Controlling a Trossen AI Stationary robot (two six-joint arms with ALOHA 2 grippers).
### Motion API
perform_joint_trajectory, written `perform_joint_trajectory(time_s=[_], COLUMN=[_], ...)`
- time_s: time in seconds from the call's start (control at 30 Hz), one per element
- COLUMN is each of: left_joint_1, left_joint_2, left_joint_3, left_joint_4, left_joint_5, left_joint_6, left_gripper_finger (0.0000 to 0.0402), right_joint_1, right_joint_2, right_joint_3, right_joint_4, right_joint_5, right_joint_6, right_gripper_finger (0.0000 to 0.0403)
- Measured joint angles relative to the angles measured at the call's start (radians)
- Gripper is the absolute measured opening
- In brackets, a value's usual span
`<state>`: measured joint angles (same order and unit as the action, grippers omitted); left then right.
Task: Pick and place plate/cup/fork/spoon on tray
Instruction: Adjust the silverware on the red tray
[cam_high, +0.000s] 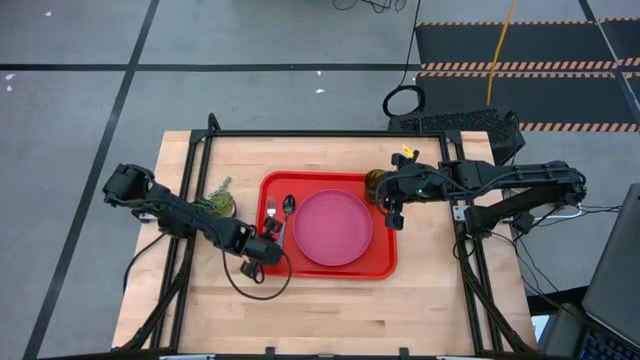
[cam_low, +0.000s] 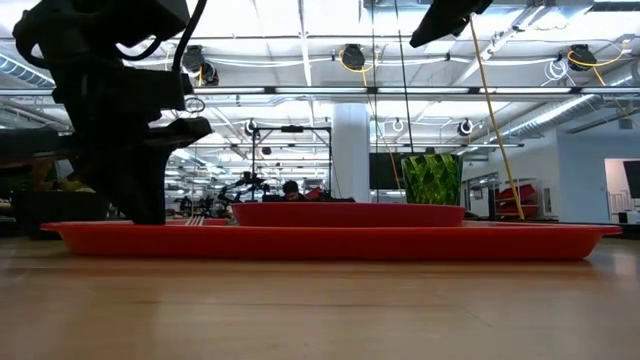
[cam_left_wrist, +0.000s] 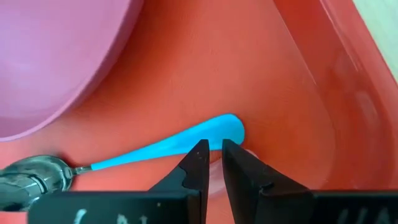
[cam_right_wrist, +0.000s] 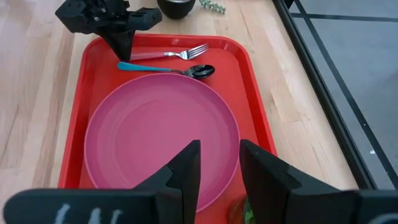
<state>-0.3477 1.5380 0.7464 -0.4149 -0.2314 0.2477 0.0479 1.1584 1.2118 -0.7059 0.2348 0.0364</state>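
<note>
The red tray (cam_high: 385, 262) lies mid-table. On it are the pink plate (cam_high: 332, 227), the fork (cam_right_wrist: 171, 54) and the blue-handled spoon (cam_left_wrist: 161, 146) side by side on its left part, and the green cup (cam_high: 375, 182) upright in its far right corner. My left gripper (cam_left_wrist: 214, 149) points down just over the free end of the spoon's handle (cam_left_wrist: 231, 127). Its fingers stand a narrow gap apart and hold nothing. My right gripper (cam_right_wrist: 217, 152) is open and empty, raised above the tray's right part, with the cup (cam_right_wrist: 239, 211) just below it.
A small potted plant (cam_high: 218, 203) stands on the wood left of the tray, close to my left arm. Black frame rails (cam_high: 470, 260) run along the table's sides. Bare wood (cam_high: 330, 315) lies between the tray and the near edge.
</note>
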Motion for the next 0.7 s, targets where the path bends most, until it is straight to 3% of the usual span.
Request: perform_joint_trajectory(time_s=[0.7], left_joint_1=[-0.054], left_joint_2=[0.009], left_joint_3=[0.0], left_joint_4=[0.018], left_joint_5=[-0.06], left_joint_6=[0.114], left_gripper_finger=[0.0049], right_joint_1=[0.0], right_joint_2=[0.0], right_joint_3=[0.0], right_joint_4=[-0.001], right_joint_5=[0.0], right_joint_6=[0.004], right_gripper_finger=[0.0105])
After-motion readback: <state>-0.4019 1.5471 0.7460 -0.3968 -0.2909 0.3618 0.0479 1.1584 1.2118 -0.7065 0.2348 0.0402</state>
